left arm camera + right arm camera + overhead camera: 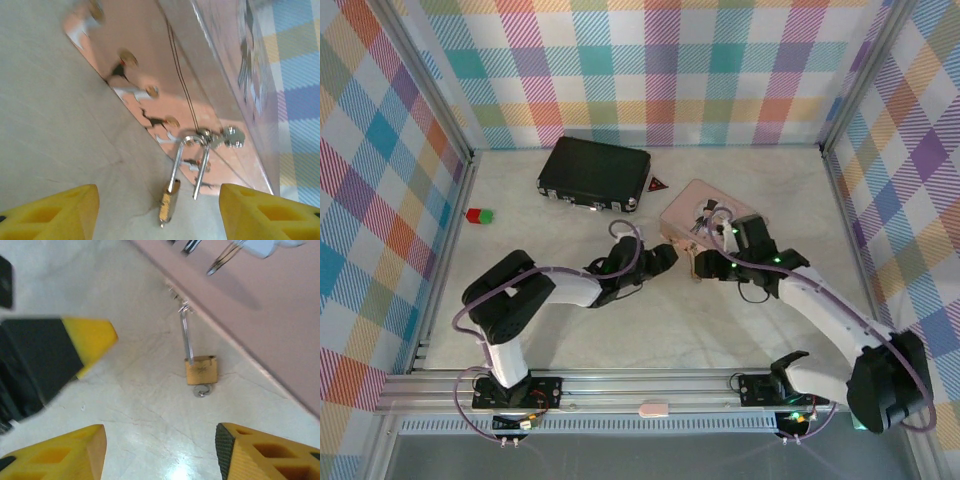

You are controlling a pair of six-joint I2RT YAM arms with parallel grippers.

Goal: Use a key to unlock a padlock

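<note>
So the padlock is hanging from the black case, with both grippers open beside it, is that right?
No. The right wrist view shows the padlock hanging from the pink box instead. The left gripper and right gripper are open beside it.

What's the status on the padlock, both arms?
Left gripper open, right gripper open, neither holding. Padlock hooked on pink box clasp, one shackle leg looks free. Both grippers crowd it, facing each other.

padlock [201, 370] at the box's [270, 305] near edge (case [595, 172] behind, left)
</note>
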